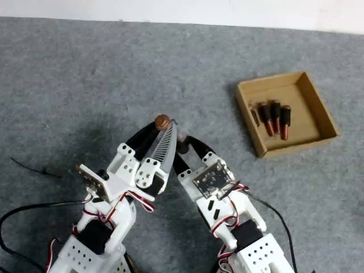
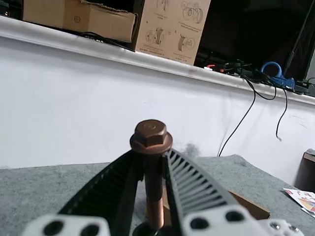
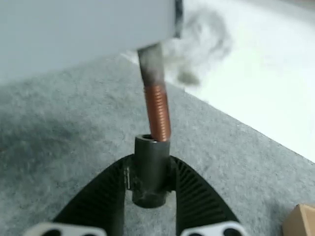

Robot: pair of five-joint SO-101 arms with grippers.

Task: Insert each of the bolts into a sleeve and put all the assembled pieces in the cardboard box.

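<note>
left jaws pinching copper hex-head bolt (image 2: 151, 140), right jaws hugging dark cylindrical sleeve (image 3: 149, 169), bolt tip poking into sleeve mouth

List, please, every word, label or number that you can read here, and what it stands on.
Nothing reads clearly.
Carton on the shelf: drawings and print, too blurred.
Brown box beside it: small mark, unreadable.
Printed sheet: too small.
Bolt head, sleeve: no legible marking.
</note>
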